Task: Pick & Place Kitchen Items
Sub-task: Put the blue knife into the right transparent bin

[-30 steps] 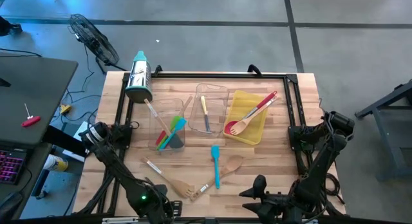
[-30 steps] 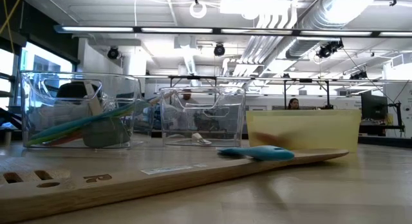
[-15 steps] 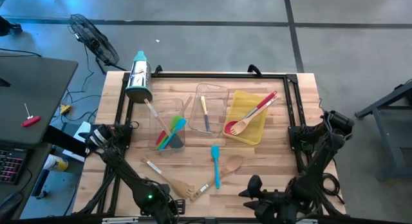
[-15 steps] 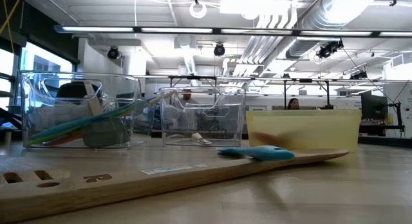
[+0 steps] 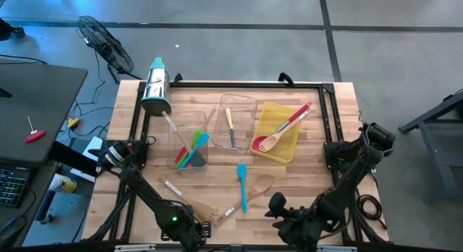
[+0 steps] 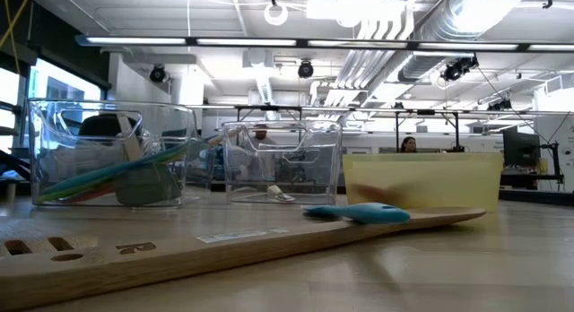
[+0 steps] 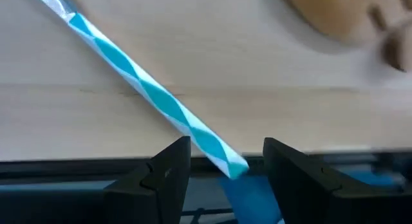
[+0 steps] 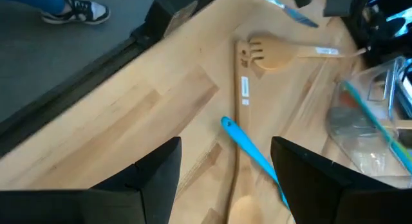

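Pale wooden bench (image 5: 304,172) carries a loose teal silicone spatula (image 5: 242,185), long axis running front to back. Right pincer (image 8: 222,179) hovers nearer, spread and empty; left pincer (image 7: 225,176), spread, straddles a teal-striped handle (image 7: 148,95).

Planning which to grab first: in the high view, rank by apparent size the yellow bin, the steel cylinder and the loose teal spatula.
1. Yellow bin, clearly largest.
2. Steel cylinder.
3. Teal spatula, much thinner than the cylinder and smallest.

two dark, jointed arms; a green light glows on the left arm (image 5: 173,220).
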Tool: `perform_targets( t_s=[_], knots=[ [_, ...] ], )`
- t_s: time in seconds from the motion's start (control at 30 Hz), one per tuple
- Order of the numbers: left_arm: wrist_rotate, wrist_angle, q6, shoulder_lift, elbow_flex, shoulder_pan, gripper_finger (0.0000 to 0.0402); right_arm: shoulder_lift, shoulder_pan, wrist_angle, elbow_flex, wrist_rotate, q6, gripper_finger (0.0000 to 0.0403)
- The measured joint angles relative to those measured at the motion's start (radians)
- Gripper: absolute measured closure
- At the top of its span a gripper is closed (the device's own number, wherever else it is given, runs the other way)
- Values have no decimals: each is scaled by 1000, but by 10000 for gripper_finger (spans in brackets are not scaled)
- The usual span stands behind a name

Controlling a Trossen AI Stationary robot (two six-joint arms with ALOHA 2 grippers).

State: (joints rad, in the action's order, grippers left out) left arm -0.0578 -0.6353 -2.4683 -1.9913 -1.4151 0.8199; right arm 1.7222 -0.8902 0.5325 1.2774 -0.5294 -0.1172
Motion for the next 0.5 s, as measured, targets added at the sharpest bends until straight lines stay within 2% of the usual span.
perform_targets(
  t_s=[0.13, 0.5],
  knots=[
    [-55, 5, 2, -11, 0, -20, 211, 0, 25, 24, 0, 61, -8, 171],
    [-96, -61, 3, -18, 1, -22, 211, 0, 94, 84, 0, 218, 11, 171]
  ],
)
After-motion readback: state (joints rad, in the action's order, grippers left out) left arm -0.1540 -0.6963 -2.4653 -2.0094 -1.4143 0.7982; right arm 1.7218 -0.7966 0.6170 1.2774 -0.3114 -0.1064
